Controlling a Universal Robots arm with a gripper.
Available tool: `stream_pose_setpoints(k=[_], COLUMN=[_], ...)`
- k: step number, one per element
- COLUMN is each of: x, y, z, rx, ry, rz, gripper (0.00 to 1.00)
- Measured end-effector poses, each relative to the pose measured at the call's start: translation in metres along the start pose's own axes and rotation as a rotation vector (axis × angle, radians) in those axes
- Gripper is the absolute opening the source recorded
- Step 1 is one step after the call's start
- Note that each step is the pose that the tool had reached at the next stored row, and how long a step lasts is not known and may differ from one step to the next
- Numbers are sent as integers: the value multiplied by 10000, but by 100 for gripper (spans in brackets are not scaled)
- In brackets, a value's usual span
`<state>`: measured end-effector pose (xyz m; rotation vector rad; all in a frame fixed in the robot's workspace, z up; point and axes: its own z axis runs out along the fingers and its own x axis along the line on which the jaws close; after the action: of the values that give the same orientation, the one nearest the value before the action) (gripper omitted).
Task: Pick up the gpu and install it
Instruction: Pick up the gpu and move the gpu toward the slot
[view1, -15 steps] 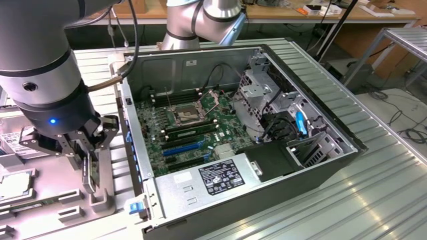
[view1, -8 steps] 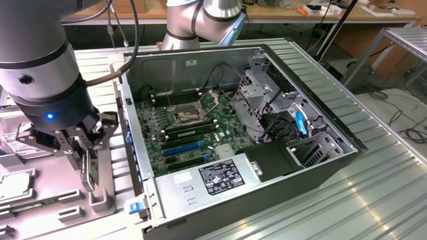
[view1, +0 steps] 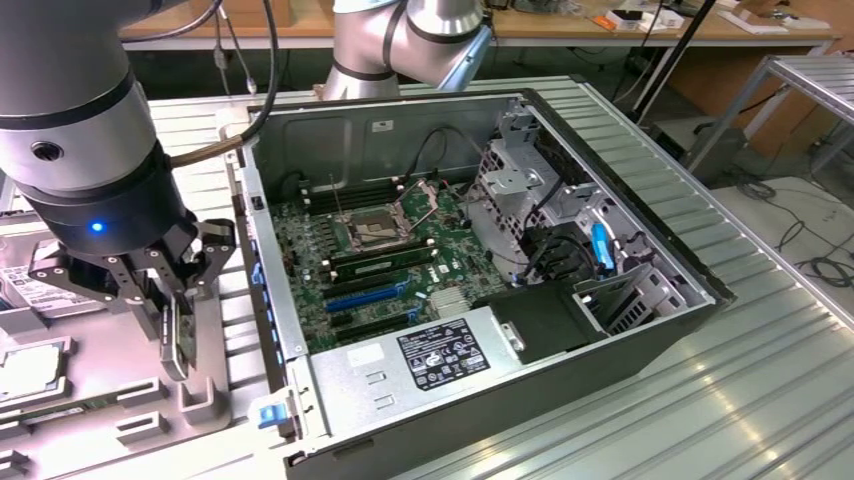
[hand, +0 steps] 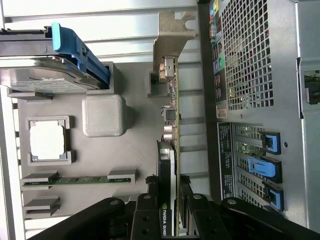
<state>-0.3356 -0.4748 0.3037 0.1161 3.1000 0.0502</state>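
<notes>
The gripper (view1: 171, 320) (hand: 167, 181) hangs over the grey tray (view1: 114, 365) (hand: 135, 145) in the lower left of the exterior view. Its fingers (hand: 150, 186) are pressed on the two faces of the gpu (view1: 176, 350) (hand: 169, 150), so the tool is pinching the card. The gpu stands on its edge, just beside the outer wall of the computer case (view1: 641, 210) (hand: 250, 55). If the card touches its holder in the tray, I cannot tell.

The tray holds several parts, each in its own recess: a square processor chip (view1: 27, 372) (hand: 47, 140), a narrow memory stick (hand: 75, 180) and a hard drive (hand: 45, 75) with a blue carrier (hand: 75, 45).

The case lies open in the middle of the exterior view. Inside it is the motherboard (view1: 387, 240) with blue slots (view1: 360, 297), a power supply (view1: 427, 360) with a black label at the lower centre, and a metal drive cage (view1: 521, 190) on the exterior view's right with a blue plastic clip near it
</notes>
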Motion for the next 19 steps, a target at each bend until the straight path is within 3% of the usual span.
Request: stream_pose_setpoints(k=[19], x=[-3], y=[3], z=[-79], rx=[1], ry=[1], rz=[0], gripper=[27])
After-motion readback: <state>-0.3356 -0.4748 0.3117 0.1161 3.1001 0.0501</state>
